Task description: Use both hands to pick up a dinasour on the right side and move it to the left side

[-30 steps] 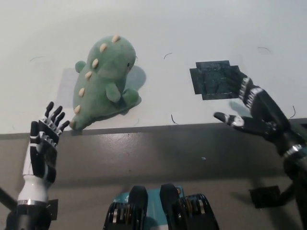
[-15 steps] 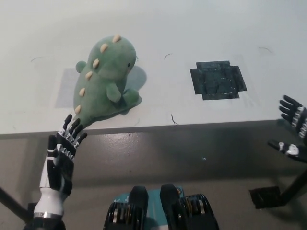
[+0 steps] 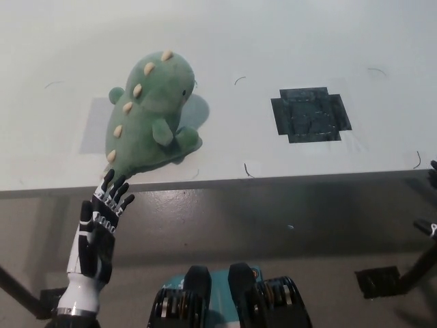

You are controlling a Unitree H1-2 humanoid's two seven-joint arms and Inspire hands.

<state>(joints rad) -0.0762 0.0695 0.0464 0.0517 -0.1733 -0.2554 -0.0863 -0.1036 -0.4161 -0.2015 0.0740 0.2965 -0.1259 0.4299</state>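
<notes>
Green plush dinosaur (image 3: 149,113) w/ cream spikes lies on desk (image 3: 273,41); left hand (image 3: 99,225) released, fingers spread; right hand (image 3: 433,205) barely visible, can't tell.

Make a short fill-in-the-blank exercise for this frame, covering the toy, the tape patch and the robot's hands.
1. The plush dinosaur is coloured ____.
2. The dark tape patch lies to the picture's ____ of the dinosaur.
3. The left hand has its fingers spread just below the dinosaur's ____.
4. The right hand shows only at the picture's ____ edge.

Missing words: green; right; tail; right
</notes>
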